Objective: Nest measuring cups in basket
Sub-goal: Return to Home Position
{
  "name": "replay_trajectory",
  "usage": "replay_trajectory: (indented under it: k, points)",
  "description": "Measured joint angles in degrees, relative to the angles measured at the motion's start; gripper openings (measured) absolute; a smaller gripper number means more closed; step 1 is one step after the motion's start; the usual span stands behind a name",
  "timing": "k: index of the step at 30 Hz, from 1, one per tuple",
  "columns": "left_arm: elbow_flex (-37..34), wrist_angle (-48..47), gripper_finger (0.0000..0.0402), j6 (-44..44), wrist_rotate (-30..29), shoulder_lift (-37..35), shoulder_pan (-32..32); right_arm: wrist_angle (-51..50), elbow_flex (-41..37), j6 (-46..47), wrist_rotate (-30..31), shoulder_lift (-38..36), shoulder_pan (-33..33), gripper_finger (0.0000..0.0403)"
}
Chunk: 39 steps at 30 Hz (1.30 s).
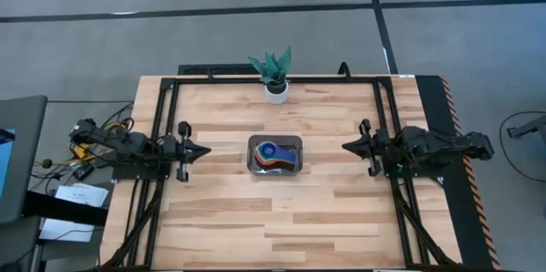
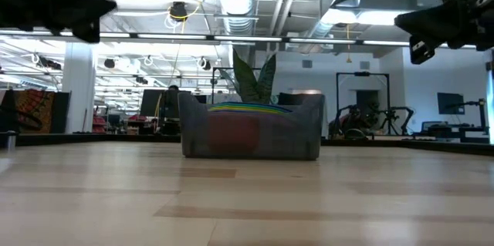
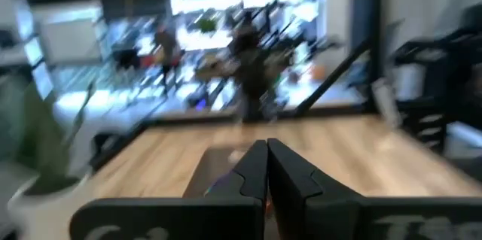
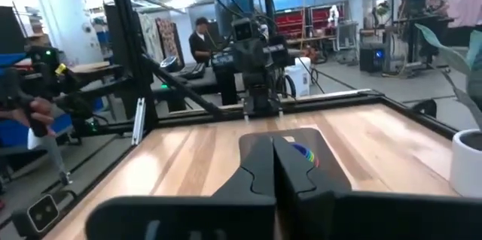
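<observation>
The dark mesh basket (image 1: 275, 154) stands on its flat bottom at the table's middle, and the measuring cups (image 1: 274, 152) sit nested inside it, blue on top with red, orange and yellow rims showing. In the low view the basket (image 2: 252, 134) shows coloured rims (image 2: 248, 109) at its top edge. My left gripper (image 1: 205, 150) is shut, raised left of the basket and pointing at it. My right gripper (image 1: 345, 146) is shut too, raised right of the basket. Each wrist view shows its own shut fingers, left (image 3: 266, 166) and right (image 4: 273, 162), with the basket (image 4: 301, 153) beyond.
A white-potted plant (image 1: 275, 73) stands at the table's far edge, behind the basket. Black frame rails (image 1: 162, 118) run along the left, right and far sides. Bare wood (image 1: 281, 221) lies on the near side of the basket. A person (image 4: 200, 41) sits in the room beyond.
</observation>
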Motion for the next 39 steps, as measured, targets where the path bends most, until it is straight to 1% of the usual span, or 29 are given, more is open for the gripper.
replay_trajectory:
  k: [1, 3, 6, 11, 14, 16, 19, 23, 27, 31, 35, 39]
  points:
    - [0.0, 1.0, 0.0, 0.52, 2.23, -0.12, 0.3, 0.16, 0.0, -0.02, -0.16, 0.0, -0.26, 0.0004]
    - [-0.02, 1.12, 0.0, 0.93, 6.21, -0.09, 1.49, 0.91, 0.0, 0.01, -2.43, -0.53, -0.68, 0.0005]
    - [-0.02, -0.36, 0.0, 1.1, 9.69, -0.03, 4.87, -0.56, 0.0, 0.1, -5.39, -0.59, -1.0, 0.0012]
    - [-0.04, -3.01, 0.0, -1.51, 16.99, -0.01, 11.27, -3.92, -0.02, -0.95, -5.85, -0.57, -1.59, 0.0005]
    - [-0.07, -7.8, 0.0, -4.71, 17.41, -0.03, 13.94, -3.94, -0.02, -1.25, -5.93, -0.57, -2.4, 0.0006]
    - [-0.07, -11.67, 0.0, -7.95, 18.16, 0.01, 14.82, -3.96, -0.04, -1.3, -5.98, -0.59, -2.53, 0.0015]
    - [-0.09, -11.25, 0.0, -9.66, 22.12, 0.41, 15.05, -4.57, -0.04, -1.42, -5.87, -0.59, -2.49, 0.0028]
    - [-0.13, -11.92, 0.0, -10.93, 22.32, 0.43, 14.66, -5.23, -0.04, -1.42, -4.28, -0.57, -2.49, 0.003]
    - [-0.13, -11.83, 0.0, -10.69, 22.04, 0.45, 14.66, -5.43, -0.05, -1.42, -4.28, -0.57, -2.36, 0.0015]
    - [-0.17, -11.1, 0.0, -13.33, 18.61, 0.45, 14.64, -5.62, -0.07, -1.41, -4.26, -0.23, -2.25, 0.0007]
    - [-0.17, -10.87, 0.0, -17.81, 17.53, 0.45, 14.64, -5.72, -0.07, -1.39, -4.2, -0.24, -2.25, 0.0026]
    - [-0.2, -10.85, 0.0, -18.42, 17.58, 0.45, 14.64, -5.75, -0.07, -1.38, -4.08, -0.24, -2.31, 0.0054]
